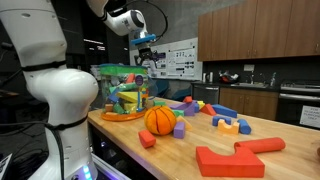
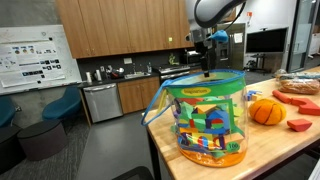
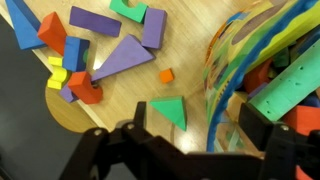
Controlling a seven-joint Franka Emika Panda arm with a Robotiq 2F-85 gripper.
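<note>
Plastic tub (image 2: 200,92) just beneath gripper (image 2: 207,70)

Clear glossy plastic tub (image 2: 208,118), soft-looking matt foam blocks (image 1: 230,160), smooth pale wood counter (image 1: 195,140) with slight sheen, matt orange ball (image 1: 160,120)

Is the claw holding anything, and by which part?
Nothing is held. The claw is open over the tub; the green wedge between its fingers seems to lie on the table.
</note>
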